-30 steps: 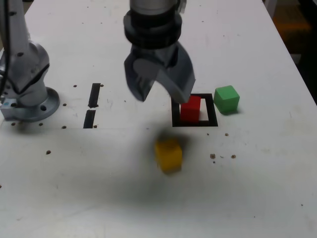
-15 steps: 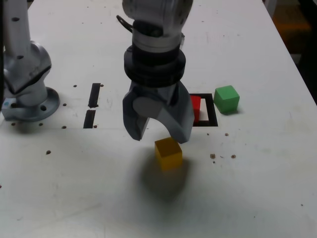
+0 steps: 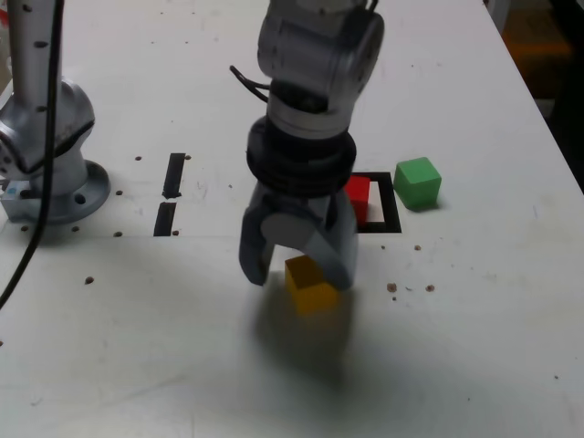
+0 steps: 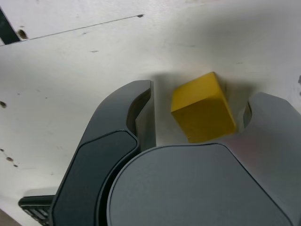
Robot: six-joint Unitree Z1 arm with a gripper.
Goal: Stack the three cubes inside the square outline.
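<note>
1. Table [image 3: 474,365]: white, holds everything.
2. Gripper [image 3: 299,274] points down over the yellow cube [image 3: 310,285], jaws apart, one each side, gaps visible in the wrist view.
3. Square outline [image 3: 391,214]: red cube [image 3: 357,196] inside.
4. Green cube [image 3: 418,182] just beside the outline, exterior view's right.
</note>
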